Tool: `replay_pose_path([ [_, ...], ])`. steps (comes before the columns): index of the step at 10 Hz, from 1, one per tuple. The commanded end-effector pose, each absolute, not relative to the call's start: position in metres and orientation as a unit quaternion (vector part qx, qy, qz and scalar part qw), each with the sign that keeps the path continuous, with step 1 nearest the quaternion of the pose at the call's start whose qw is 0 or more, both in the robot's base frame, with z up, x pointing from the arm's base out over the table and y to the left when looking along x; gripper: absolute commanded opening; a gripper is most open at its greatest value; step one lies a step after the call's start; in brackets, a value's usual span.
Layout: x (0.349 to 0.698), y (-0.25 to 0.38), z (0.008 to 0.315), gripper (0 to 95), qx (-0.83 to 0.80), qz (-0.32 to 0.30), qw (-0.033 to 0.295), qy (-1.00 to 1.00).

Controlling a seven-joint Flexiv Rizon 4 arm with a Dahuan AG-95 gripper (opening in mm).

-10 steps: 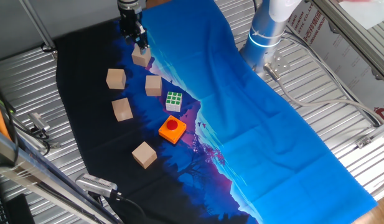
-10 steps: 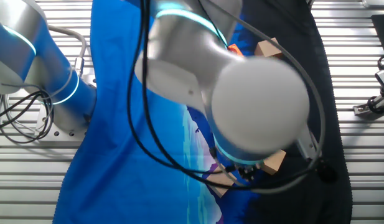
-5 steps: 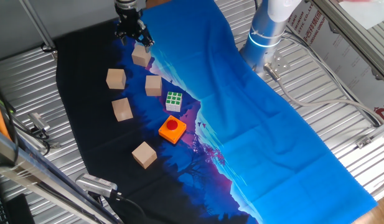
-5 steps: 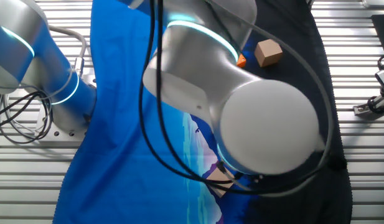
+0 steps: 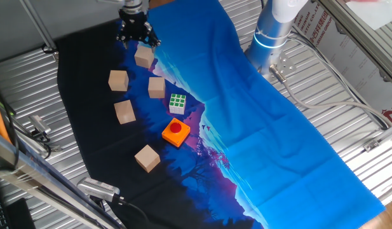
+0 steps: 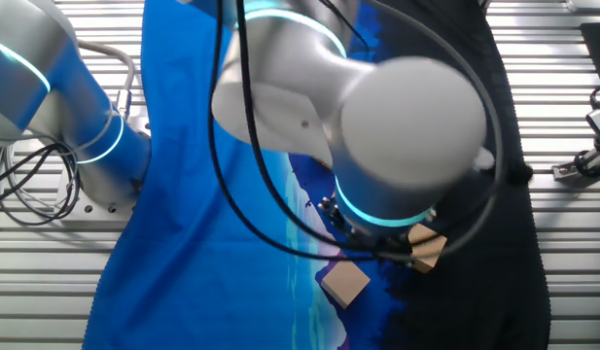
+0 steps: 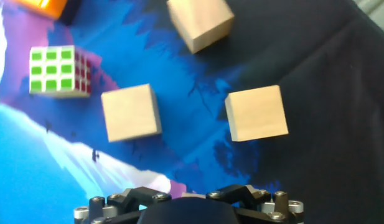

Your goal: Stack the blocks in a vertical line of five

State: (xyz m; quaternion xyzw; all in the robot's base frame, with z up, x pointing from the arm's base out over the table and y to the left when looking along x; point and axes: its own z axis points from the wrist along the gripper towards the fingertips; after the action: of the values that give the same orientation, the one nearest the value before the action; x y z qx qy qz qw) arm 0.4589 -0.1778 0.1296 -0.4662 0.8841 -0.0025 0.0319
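Claw [image 5: 137, 37] now spread and lifted — topmost block [image 5: 143, 56] released, unmoved.

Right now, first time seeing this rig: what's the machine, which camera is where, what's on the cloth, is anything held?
It is one robot arm with a two-finger gripper. One fixed view looks down on the table and shows everything. The other fixed view looks from another side and is mostly blocked by the arm's own body. The hand view looks down from the gripper itself. On the blue-and-black cloth lie five plain wooden blocks, all separate, none stacked yet, plus a green-and-white puzzle cube and an orange block with a red button. The gripper hangs open just above the farthest block and holds nothing.
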Motion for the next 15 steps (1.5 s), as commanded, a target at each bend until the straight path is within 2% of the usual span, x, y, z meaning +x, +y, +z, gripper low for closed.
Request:
replay_pose_path([
  [1,0.4572,-0.1791,0.1303,95.0,-0.328,0.003,0.026,0.944],
  [2,0.4564,-0.1788,0.1301,95.0,-0.326,0.001,0.025,0.945],
  [3,0.4550,-0.1783,0.1297,76.0,-0.323,-0.001,0.024,0.946],
  [12,0.4534,-0.1777,0.1293,76.0,-0.319,0.003,0.025,0.947],
  [14,0.4534,-0.1777,0.1293,0.0,-0.314,0.005,0.031,0.949],
  [15,0.4534,-0.1777,0.1293,0.0,-0.319,0.018,0.035,0.947],
])
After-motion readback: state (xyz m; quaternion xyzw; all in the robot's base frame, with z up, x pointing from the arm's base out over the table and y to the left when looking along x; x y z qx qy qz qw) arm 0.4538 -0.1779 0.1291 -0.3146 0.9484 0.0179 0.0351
